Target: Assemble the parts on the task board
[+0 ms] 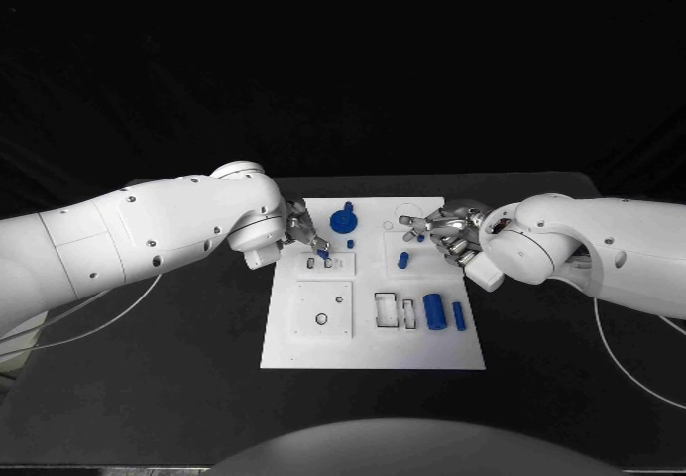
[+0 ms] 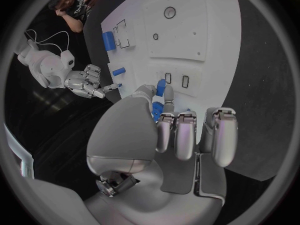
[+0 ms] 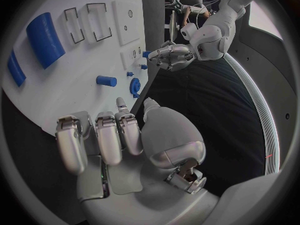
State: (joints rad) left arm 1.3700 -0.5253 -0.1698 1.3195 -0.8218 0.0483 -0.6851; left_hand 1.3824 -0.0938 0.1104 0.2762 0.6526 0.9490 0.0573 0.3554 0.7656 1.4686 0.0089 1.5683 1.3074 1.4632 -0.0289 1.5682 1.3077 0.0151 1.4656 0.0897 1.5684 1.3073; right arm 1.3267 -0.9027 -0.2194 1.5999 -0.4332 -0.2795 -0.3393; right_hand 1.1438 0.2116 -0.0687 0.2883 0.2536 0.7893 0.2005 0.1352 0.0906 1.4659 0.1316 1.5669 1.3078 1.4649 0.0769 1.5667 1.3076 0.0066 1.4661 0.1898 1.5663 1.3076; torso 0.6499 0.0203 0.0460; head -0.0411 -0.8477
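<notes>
Where the white task board (image 1: 375, 327) comes nearest the robot, a panel with a small round hole (image 1: 322, 319) sits on its left, and two empty rectangular frames (image 1: 395, 310) stand beside a thick blue cylinder (image 1: 433, 309) and a slimmer blue bar (image 1: 459, 315) on its right. Farther back, a short blue peg (image 1: 403, 260) stands upright on the board's right half. Beyond that, the left hand (image 1: 303, 236) pinches a small blue part (image 2: 160, 89) between thumb and fingertip, just over two small slots (image 2: 176, 79), with its other fingers curled. Opposite it, the right hand (image 1: 440, 232) hovers at the board's far right edge, fingers loosely curled and holding nothing. Farthest back, a blue gear-like part (image 1: 343, 218) rests near the far edge, between the hands.
</notes>
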